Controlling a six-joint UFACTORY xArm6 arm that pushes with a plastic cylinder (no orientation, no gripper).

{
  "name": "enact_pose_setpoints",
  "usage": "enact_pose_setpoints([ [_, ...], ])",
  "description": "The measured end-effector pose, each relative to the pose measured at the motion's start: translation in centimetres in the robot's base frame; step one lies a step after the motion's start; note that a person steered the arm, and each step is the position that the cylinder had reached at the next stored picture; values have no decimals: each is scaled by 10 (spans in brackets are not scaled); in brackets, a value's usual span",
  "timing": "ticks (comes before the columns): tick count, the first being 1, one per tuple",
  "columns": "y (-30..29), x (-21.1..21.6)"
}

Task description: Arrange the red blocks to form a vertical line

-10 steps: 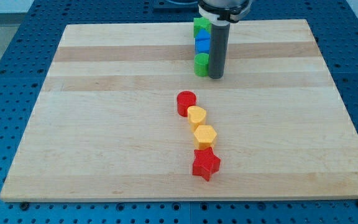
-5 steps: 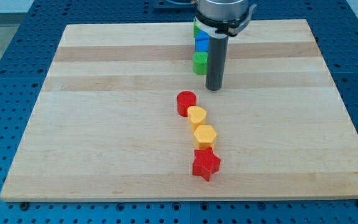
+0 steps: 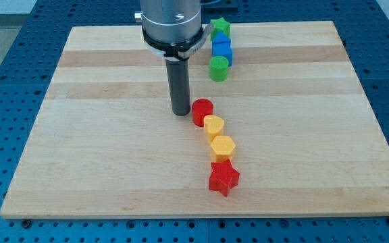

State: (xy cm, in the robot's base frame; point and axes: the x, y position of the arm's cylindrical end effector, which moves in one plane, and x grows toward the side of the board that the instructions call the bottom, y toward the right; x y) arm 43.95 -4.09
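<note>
A red cylinder (image 3: 202, 111) stands near the board's middle. Below it run a yellow rounded block (image 3: 214, 126) and a yellow hexagon (image 3: 223, 146), then a red star (image 3: 223, 177) at the bottom of this slanting row. My tip (image 3: 180, 113) rests on the board just left of the red cylinder, close to it or touching it; I cannot tell which.
At the view's top a column of blocks stands: a green block (image 3: 220, 28), a blue block (image 3: 221, 48) and a green cylinder (image 3: 218, 68). The wooden board (image 3: 100, 148) lies on a blue perforated table.
My tip has moved from beside the green cylinder down and to the left, ending just left of the red cylinder. No block has visibly moved.
</note>
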Motion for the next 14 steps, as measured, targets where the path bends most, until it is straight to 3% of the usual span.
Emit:
enact_pose_setpoints([
  [9,22,9],
  [11,-4,9],
  [12,-21,27],
  [14,-27,111],
])
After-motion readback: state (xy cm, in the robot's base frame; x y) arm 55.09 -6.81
